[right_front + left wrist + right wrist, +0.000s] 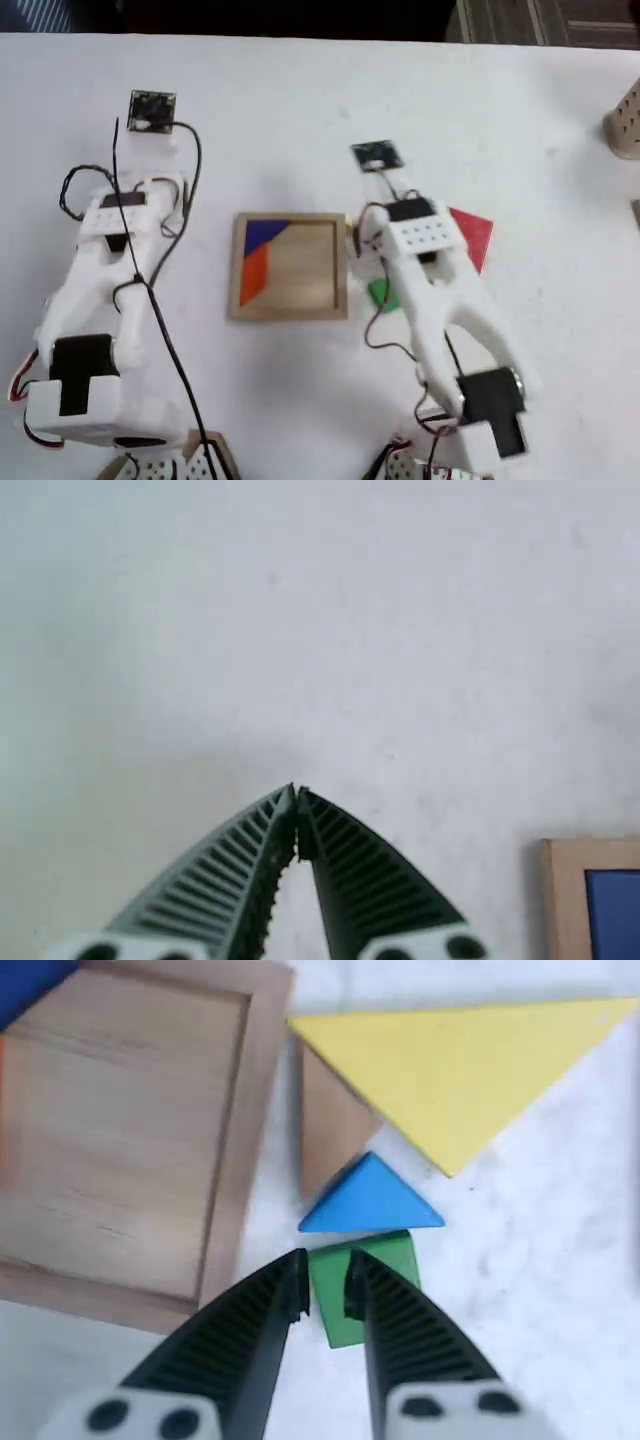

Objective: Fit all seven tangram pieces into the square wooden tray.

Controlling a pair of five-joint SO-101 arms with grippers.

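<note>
The square wooden tray [288, 315] lies mid-table with a blue piece [262, 233] and an orange piece [254, 275] along its left side. Just right of the tray [255, 1110] are a large yellow triangle [450, 1070], a tan piece [330, 1130], a small blue triangle [370, 1200] and a green square [380, 1265]. My right gripper [325, 1285] hangs over the green square's edge, its fingers a narrow gap apart with green showing between them. A red piece [472, 236] pokes out beside the right arm. My left gripper [297, 798] is shut over bare table, left of the tray's corner [590, 890].
The white table [300, 120] has open room beyond the tray and at far right. A pale perforated block [625, 125] stands at the right edge. Black cables [160, 300] trail over the left arm. Both arm bases sit at the near edge.
</note>
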